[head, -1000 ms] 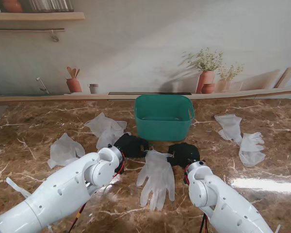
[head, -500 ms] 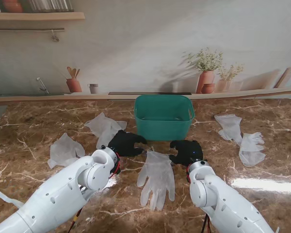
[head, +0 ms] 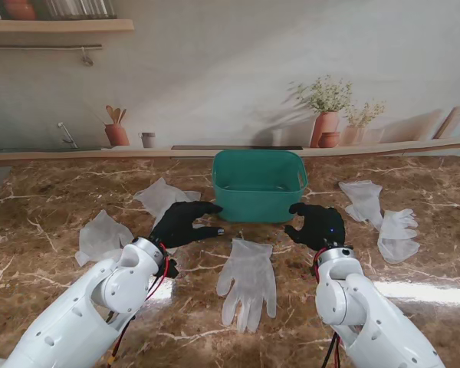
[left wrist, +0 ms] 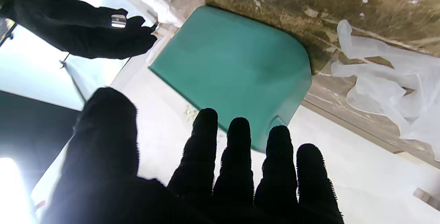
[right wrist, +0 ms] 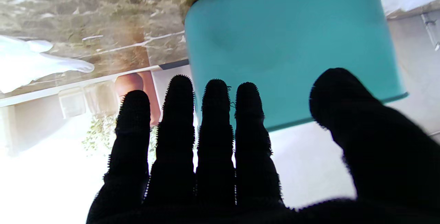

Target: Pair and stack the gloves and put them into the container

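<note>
Our left hand [head: 182, 223] and right hand [head: 316, 226] hover open, empty, near the green tub [head: 259, 185], flanking a flat glove [head: 248, 276].

stand: high, looks down on table [head: 414, 299] | wrists: close, along fingers | shared: green container [head: 259, 184]
</note>
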Controlling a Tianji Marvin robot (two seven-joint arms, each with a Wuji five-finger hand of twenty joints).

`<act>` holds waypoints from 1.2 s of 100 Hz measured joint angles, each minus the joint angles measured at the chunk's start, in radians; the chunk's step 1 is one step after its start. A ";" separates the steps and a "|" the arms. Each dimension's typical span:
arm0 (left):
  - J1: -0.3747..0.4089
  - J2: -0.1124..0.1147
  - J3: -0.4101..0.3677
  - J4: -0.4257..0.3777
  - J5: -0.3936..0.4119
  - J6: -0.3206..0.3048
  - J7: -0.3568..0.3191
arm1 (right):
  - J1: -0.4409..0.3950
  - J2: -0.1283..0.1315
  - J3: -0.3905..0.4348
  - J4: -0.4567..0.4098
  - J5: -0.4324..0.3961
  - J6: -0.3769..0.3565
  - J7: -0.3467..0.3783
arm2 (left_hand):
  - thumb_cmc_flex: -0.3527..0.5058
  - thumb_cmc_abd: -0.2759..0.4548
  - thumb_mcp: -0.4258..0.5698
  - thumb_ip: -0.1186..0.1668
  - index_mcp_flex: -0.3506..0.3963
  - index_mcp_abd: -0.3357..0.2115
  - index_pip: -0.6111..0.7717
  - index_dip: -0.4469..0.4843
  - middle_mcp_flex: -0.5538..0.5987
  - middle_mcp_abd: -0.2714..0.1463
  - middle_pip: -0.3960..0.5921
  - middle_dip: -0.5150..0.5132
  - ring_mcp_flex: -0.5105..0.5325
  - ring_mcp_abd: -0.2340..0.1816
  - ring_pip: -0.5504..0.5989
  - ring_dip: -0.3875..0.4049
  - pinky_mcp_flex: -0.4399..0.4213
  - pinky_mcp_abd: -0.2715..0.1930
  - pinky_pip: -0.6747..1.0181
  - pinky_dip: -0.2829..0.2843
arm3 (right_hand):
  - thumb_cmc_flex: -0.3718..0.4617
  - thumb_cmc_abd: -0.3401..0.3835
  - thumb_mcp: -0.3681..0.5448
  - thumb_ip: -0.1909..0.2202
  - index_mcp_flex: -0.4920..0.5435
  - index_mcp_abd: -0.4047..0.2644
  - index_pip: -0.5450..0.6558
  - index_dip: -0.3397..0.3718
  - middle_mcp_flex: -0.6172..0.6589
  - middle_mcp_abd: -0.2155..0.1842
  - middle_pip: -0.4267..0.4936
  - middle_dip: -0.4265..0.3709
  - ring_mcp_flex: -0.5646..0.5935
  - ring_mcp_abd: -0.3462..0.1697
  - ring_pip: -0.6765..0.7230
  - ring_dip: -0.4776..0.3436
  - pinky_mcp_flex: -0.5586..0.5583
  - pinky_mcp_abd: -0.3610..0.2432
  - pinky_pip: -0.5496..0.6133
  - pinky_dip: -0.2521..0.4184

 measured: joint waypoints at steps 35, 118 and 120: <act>0.067 0.007 -0.104 -0.035 -0.061 -0.114 -0.011 | -0.035 0.000 0.087 -0.049 -0.049 -0.001 -0.009 | 0.000 0.026 -0.002 0.000 0.000 0.001 -0.012 -0.001 -0.021 0.000 -0.025 -0.012 -0.014 -0.002 -0.036 -0.012 0.000 0.000 -0.059 -0.013 | -0.001 0.001 -0.014 0.020 0.001 -0.002 0.000 -0.006 0.000 0.001 -0.013 -0.019 0.005 0.000 -0.026 -0.015 0.010 -0.010 -0.010 -0.025; 0.053 0.002 -0.116 0.028 -0.112 -0.160 0.021 | 0.525 -0.006 -0.112 0.753 0.048 0.155 -0.129 | 0.028 0.026 -0.002 0.000 0.000 0.003 -0.012 -0.001 -0.021 0.000 -0.025 -0.012 -0.014 -0.009 -0.036 -0.014 0.000 0.000 -0.060 -0.013 | -0.001 0.024 -0.014 0.020 -0.177 0.041 -0.073 -0.022 -0.224 0.010 -0.015 -0.019 -0.154 -0.004 -0.001 -0.011 -0.065 -0.010 -0.007 -0.025; 0.053 0.002 -0.116 0.028 -0.112 -0.159 0.021 | 0.539 -0.006 -0.125 0.775 0.052 0.155 -0.129 | 0.028 0.026 -0.002 0.000 0.000 0.003 -0.012 -0.001 -0.021 0.000 -0.025 -0.012 -0.014 -0.009 -0.036 -0.014 0.000 0.000 -0.060 -0.013 | -0.001 0.025 -0.014 0.020 -0.185 0.048 -0.076 -0.021 -0.245 0.011 -0.014 -0.019 -0.175 -0.004 -0.004 -0.011 -0.074 -0.010 -0.007 -0.025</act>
